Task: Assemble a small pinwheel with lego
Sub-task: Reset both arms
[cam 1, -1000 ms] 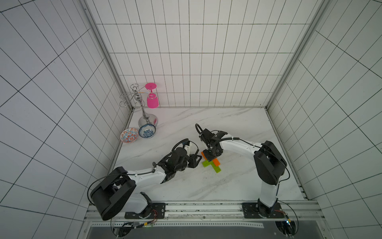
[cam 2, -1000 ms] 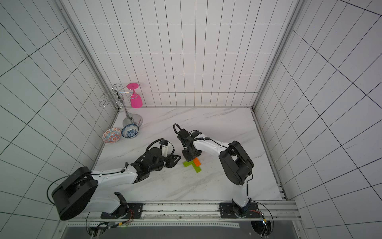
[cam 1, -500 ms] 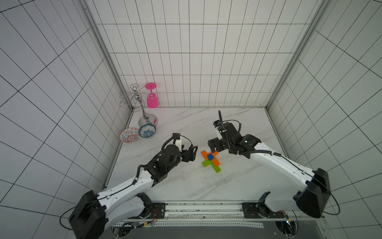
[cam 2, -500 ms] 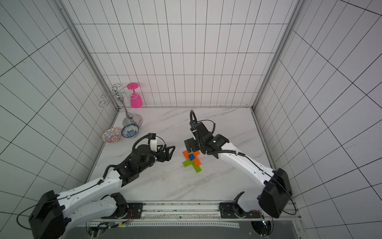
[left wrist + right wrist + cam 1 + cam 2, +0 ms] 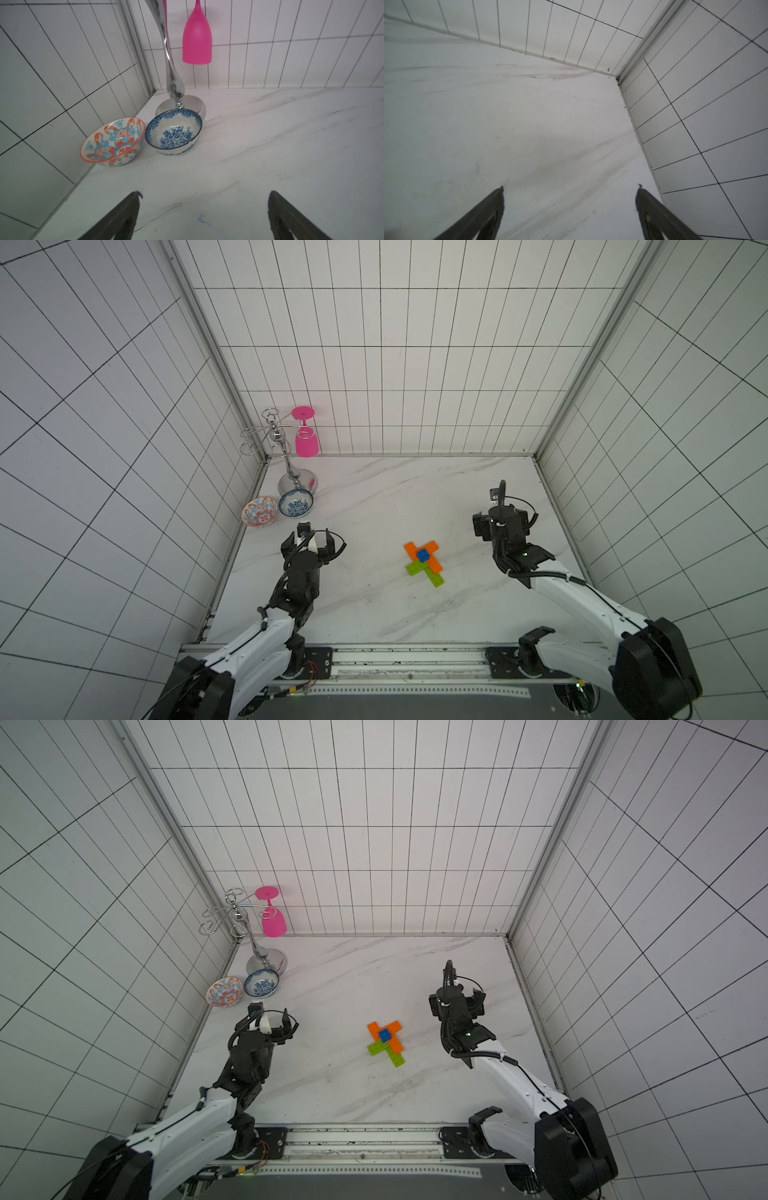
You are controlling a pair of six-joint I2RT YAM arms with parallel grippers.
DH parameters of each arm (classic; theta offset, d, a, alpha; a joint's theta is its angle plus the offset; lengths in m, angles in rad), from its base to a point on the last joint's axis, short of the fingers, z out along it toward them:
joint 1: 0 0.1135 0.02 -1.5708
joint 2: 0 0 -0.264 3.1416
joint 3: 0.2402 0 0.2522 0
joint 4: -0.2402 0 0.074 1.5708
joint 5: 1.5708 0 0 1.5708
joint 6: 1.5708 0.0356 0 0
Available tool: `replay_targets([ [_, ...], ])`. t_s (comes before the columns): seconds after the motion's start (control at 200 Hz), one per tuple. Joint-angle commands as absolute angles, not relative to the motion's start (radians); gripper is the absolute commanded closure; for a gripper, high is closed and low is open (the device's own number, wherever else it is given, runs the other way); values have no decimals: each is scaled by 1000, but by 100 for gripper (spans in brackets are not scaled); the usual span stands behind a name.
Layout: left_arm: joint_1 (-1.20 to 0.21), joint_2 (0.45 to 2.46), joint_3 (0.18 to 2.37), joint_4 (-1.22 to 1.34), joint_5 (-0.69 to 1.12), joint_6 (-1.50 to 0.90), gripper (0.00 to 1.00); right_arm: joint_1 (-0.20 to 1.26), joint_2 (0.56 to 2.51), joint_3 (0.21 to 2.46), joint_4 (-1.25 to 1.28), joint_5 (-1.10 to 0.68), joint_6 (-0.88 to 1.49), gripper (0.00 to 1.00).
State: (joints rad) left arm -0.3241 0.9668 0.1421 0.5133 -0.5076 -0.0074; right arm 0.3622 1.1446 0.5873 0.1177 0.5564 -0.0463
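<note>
Your pinwheel (image 5: pixel 424 562) looks finished, lying flat near the middle of both top views, with the left gripper (image 5: pixel 204 193) and right gripper (image 5: pixel 571 187) both spread wide, empty and well apart from it, so a careless arm sweep could knock bricks loose.

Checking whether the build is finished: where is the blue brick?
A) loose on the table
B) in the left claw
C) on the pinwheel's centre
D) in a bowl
C: the blue brick sits on top of the pinwheel, where its orange and green arms cross.
</note>
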Motion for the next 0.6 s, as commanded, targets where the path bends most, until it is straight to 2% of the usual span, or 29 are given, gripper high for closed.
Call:
replay_targets([
  [0.0, -308, 1144, 150, 849, -480, 103, 2, 258, 1199, 420, 520, 419, -94, 1],
  [0.055, -305, 1213, 172, 916, -450, 118, 2, 201, 1241, 379, 619, 331, -61, 1],
  [0.18, -267, 1389, 232, 1046, -387, 143, 2, 149, 1356, 343, 824, 265, -60, 2],
  [0.335, -137, 1629, 226, 1341, -250, 77, 3, 114, 1454, 341, 913, 227, -58, 1],
  [0.365, -129, 1607, 240, 1298, -254, 54, 2, 97, 1479, 334, 954, 204, -45, 1],
  [0.455, -116, 1556, 393, 883, -305, -5, 3, 47, 1563, 321, 1073, 138, -19, 1],
  [0.54, -115, 1612, 337, 1097, -300, 22, 2, 40, 1522, 386, 870, 128, -3, 1],
  [0.595, -123, 1587, 336, 1069, -314, 23, 2, 18, 1554, 417, 870, 105, 14, 1],
])
